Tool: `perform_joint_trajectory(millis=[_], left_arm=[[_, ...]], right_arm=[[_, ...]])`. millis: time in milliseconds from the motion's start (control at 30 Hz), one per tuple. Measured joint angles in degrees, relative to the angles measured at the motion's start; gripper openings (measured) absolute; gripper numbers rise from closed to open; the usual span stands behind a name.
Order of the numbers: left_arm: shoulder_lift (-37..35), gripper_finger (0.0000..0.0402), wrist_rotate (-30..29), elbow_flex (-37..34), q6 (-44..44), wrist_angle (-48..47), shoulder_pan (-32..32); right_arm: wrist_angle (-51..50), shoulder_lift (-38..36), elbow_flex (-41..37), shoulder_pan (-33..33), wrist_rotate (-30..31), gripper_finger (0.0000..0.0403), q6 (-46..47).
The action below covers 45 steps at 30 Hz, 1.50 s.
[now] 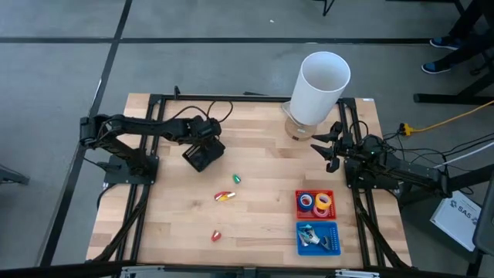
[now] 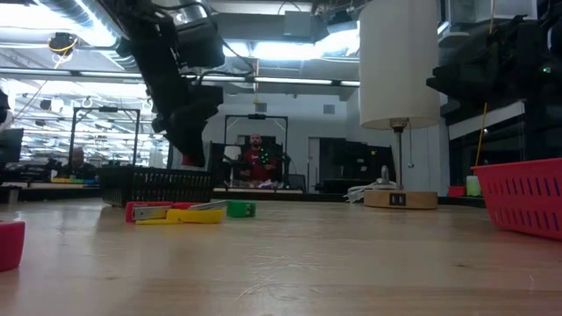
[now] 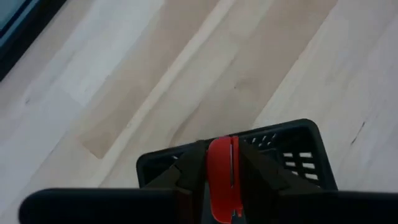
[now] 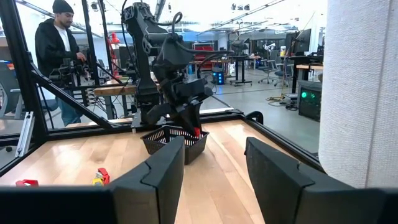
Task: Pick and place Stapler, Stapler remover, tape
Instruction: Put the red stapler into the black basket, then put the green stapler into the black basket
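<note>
While held over the black basket (image 1: 204, 157), a red item (image 3: 222, 180) is gripped by the left gripper (image 3: 214, 186).

With the black basket taken as reference, the red item is located directly above its rim, clamped between the closed fingers; its type cannot be determined. A red stapler, a yellow stapler (image 1: 225, 196) and a green piece (image 1: 237, 178) are laid on the surface (image 1: 262, 224) near the basket. The tape (image 1: 316, 202) is contained in a red tray (image 1: 299, 207) well apart from the basket. The right gripper (image 4: 214, 171) is parked far from the basket, fingers open and empty.
</note>
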Motion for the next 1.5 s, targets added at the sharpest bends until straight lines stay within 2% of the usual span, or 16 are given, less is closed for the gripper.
perform_joint_trajectory(millis=[433, 600, 1133, 1500], left_arm=[[0.0, 0.0081, 0.1, 0.0, -0.1, -2.3, 0.0], [0.0, 0.0086, 0.1, 0.0, -4.2, -4.6, 0.0], [0.0, 0.0153, -0.5, 0.0, -7.0, -7.3, -2.1], [0.0, 0.0156, 7.1, 5.1, -2.2, -6.2, -3.3]], right_arm=[[0.0, 0.0, 0.0, 0.0, 0.0, 0.0171, 0.0], [0.0, 0.0, 0.0, 0.0, 0.0, 0.0172, 0.0], [0.0, 0.0, 0.0, 0.0, 0.0, 0.0171, 0.0], [0.0, 0.0, 0.0, 0.0, 0.0, 0.0171, 0.0]])
